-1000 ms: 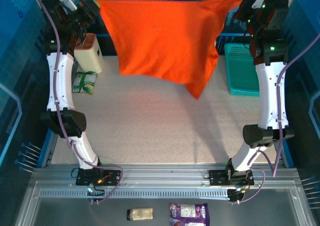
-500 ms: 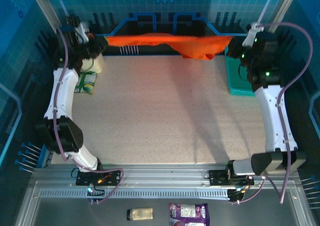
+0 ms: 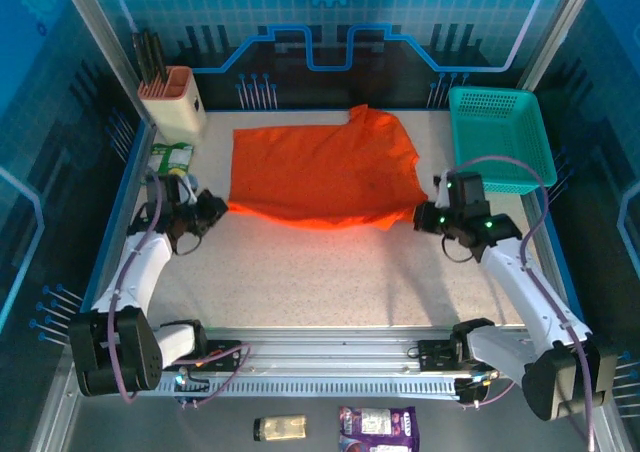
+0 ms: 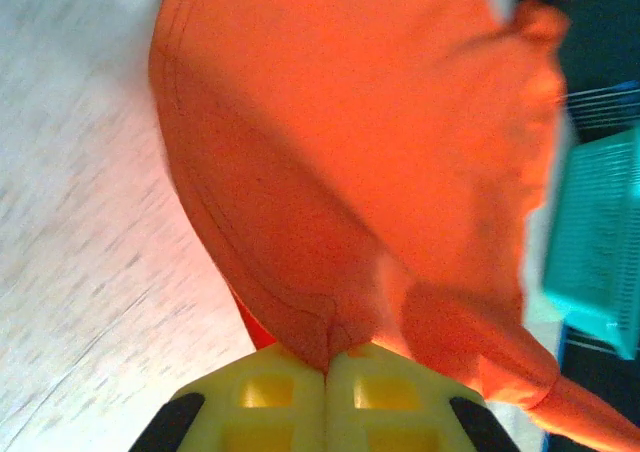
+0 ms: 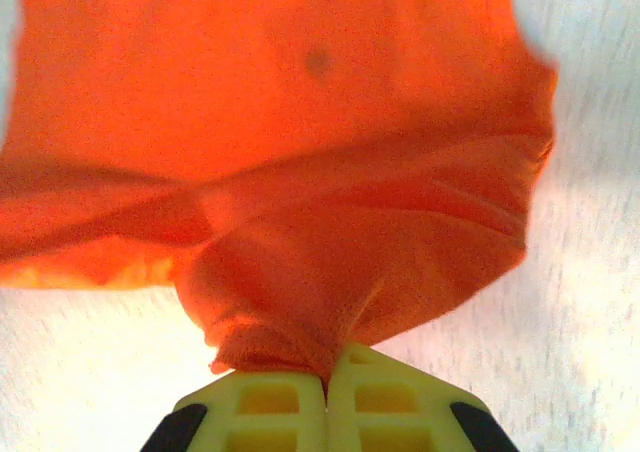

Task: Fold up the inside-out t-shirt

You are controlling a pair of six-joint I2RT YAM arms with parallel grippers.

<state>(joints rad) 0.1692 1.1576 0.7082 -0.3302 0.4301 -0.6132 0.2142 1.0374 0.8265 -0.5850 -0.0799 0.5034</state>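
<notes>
Lowered since before, t-shirt's far part is lying on desk, near edge still held up in the air. Left pincer & right pincer are pinching its near corners. Uneven pulling is prob. risking wrinkles, skewed fold.

White links, black joints, seemingly purple cables, yellow tool fingers

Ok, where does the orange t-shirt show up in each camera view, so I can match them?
Top external: t-shirt partly on the table, near corners held up by the left gripper and right gripper.
Left wrist: t-shirt across top and right, a corner running into the shut fingers.
Right wrist: t-shirt across the upper frame, bunched into the shut fingers.
Shared landmark: teal basket, far right in top external, right edge in left wrist.
</notes>
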